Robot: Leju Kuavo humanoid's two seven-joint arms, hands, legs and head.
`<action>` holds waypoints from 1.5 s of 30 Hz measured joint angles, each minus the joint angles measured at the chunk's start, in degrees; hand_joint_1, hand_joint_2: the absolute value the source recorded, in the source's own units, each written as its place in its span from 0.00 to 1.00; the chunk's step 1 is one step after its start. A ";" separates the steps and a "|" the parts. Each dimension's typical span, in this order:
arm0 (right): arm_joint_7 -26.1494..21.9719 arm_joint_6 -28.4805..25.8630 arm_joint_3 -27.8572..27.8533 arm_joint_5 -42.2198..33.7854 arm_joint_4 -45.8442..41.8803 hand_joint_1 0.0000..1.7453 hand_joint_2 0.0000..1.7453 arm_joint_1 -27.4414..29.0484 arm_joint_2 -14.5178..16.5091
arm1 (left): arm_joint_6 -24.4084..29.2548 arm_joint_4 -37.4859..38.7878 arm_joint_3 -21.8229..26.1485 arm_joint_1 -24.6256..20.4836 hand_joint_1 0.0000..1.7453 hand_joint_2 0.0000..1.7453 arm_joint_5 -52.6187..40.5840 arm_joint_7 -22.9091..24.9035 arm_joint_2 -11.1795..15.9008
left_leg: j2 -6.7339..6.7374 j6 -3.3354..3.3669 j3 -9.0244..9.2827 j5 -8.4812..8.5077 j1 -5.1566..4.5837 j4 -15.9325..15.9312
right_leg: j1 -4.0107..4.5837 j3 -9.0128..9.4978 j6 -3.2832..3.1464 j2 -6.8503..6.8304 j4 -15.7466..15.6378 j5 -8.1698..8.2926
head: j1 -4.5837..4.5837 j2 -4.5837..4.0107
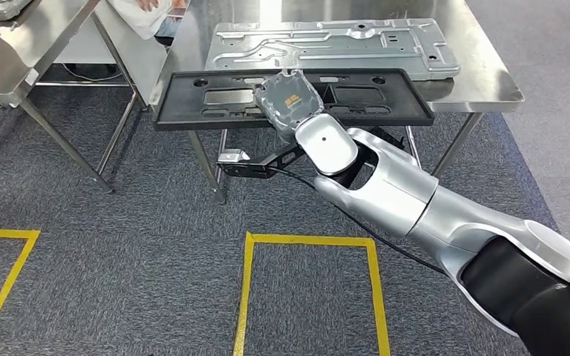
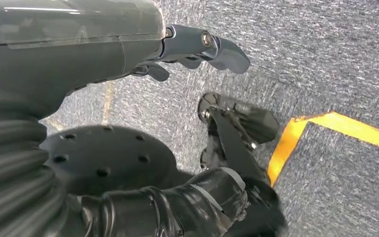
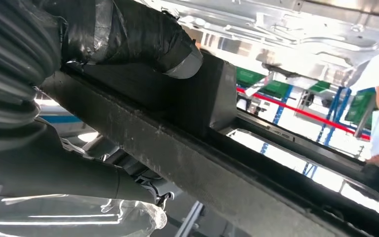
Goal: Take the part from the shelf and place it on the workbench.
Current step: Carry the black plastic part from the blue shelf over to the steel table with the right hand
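Our right hand (image 1: 289,104) grips the black part (image 1: 193,100) at the middle of its near edge, holding it level so that its far edge overlaps the near edge of the workbench (image 1: 490,89), just in front of the silver panel (image 1: 326,44) lying there. We judge this the placing step: next we must carry the part further over the workbench and lower it flat before letting go. The right wrist view shows the fingers (image 3: 143,34) wrapped over the part's rim, while the left wrist view shows our left hand (image 2: 202,47) hanging over the carpet (image 2: 325,59), fingers apart, holding nothing.

Grey carpet floor (image 1: 119,252) with yellow tape lines (image 1: 308,241), steel tables (image 1: 482,81).
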 joint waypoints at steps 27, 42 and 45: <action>1.39 2.04 0.59 0.15 -0.61 1.00 1.00 0.29 -1.29 | 0.03 0.00 -0.11 -0.08 0.00 1.00 -0.01 -0.96 0.05 | -0.05 0.54 7.72 1.78 -0.58 -10.66 | -0.04 -0.93 0.17 0.00 -0.33 1.51 | -0.01 0.00; 0.15 1.90 1.11 0.15 0.20 1.00 1.00 0.82 0.90 | -1.34 0.00 -0.78 0.00 0.00 1.00 1.13 0.37 0.22 | -0.07 2.88 7.52 8.95 -0.68 -17.53 | 0.50 1.04 2.02 -0.15 2.29 -3.01 | 0.13 0.00; -0.04 1.44 1.54 0.15 0.76 1.00 1.00 0.80 1.47 | -1.33 0.00 -0.84 -0.20 0.00 1.00 1.17 0.29 0.30 | -0.10 3.45 8.21 8.29 -0.71 -17.51 | 0.46 -5.52 2.26 -0.21 13.56 -6.69 | 0.26 0.00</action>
